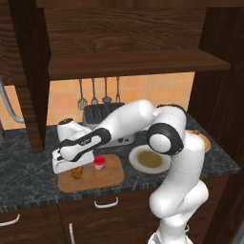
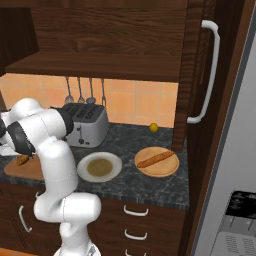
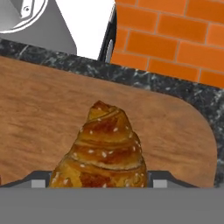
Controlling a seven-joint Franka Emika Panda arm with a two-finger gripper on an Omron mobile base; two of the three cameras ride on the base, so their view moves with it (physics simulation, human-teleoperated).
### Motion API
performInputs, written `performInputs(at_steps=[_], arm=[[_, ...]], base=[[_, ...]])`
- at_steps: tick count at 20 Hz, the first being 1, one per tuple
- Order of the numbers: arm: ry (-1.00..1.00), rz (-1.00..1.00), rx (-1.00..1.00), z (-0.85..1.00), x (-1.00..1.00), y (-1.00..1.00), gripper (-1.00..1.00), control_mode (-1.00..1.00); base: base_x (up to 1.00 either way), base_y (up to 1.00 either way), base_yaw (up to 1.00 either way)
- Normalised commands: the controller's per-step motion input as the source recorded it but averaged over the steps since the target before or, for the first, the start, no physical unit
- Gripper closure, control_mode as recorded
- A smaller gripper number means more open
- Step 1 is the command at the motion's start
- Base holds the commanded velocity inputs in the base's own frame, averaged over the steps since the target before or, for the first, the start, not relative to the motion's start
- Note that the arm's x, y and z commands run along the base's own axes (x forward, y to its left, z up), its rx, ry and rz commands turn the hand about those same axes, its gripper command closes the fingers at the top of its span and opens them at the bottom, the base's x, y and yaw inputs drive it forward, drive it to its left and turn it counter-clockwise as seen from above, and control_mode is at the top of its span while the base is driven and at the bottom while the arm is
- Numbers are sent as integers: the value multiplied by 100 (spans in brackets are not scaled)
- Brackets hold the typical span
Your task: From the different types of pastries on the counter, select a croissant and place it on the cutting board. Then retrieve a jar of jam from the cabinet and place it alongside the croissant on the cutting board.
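Croissant (image 3: 101,153) sits directly ahead of the hand camera, right at the bottom of the hand view, between two grey finger parts whose tips are cut off by the frame edge. Cannot tell whether the fingers are clamped on it or loose. It rests on the cutting board (image 3: 39,118), with its pointed end aimed toward the board's far straight edge.

Left base view: croissant (image 1: 77,172) lies on the left part of the cutting board (image 1: 112,178), just under the white hand; gripper (image 1: 76,167) is mostly hidden by the hand body. Jar of jam (image 1: 98,162) stands upright on the same board, just beside the croissant and nearer the board's back edge. Board lies along the counter (image 1: 28,176) front edge. White plate (image 1: 148,158) sits just beyond the board's other end, toaster (image 1: 102,114) behind the arm.

Right base view: adds the round wooden plate (image 2: 157,162) carrying the long thin pastry (image 2: 156,159), and a small yellow fruit (image 2: 153,127) by the back wall. Croissant (image 2: 23,159) shows at the far left on the board (image 2: 20,170).

Arm folds over at the elbow and reaches low, forearm nearly level, hand down over the board.
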Motion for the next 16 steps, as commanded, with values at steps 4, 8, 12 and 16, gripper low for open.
performInputs(at_steps=[4,8,12,16], arm=[[0,0,7,-2,0,-1,-100,-100],[0,2,16,0,0,-8,-100,-100],[0,8,14,1,0,-16,-100,-100],[-1,18,2,12,-3,-9,-100,-100]], base=[[0,0,0],[0,0,0],[0,0,0],[0,0,0]])
